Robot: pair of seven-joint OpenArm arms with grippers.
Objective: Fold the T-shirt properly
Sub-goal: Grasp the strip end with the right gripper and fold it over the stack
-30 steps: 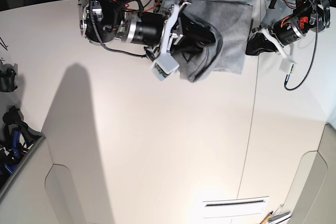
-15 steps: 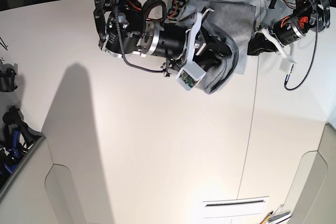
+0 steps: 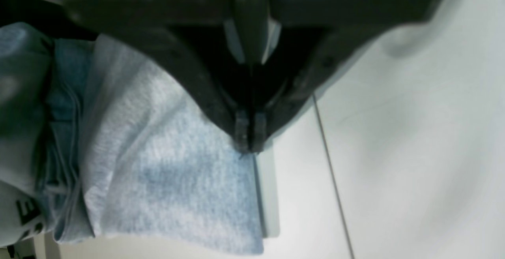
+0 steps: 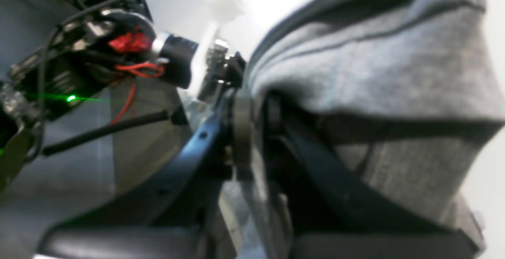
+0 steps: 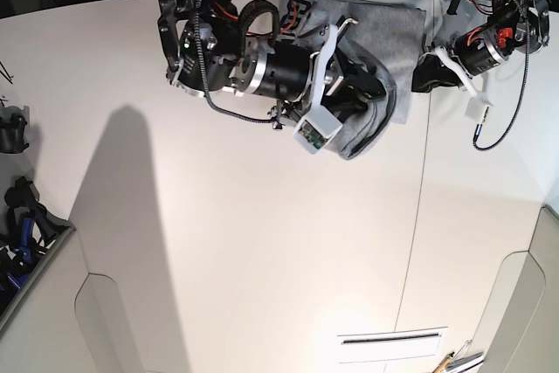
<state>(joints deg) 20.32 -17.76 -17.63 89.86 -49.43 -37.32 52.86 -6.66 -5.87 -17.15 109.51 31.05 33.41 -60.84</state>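
The right gripper is clamped on a fold of the shirt, with grey cloth draped over and past its jaws. The left gripper is closed, its tips pressed together at the shirt's edge; whether any cloth is pinched between them cannot be told. The shirt lies bunched at the far edge of the table, between the two arms, partly flat and partly lifted in a hanging loop under the right arm.

The main risk is that the carried layer lands crooked: the cloth bunches thickly around the right jaws, so a release here would likely leave a lump, not a flat fold. If the left tips are only resting on the edge, the shirt may slide along with the right arm's pull. The shirt also sits close to the table's far edge, and it could slip off there.
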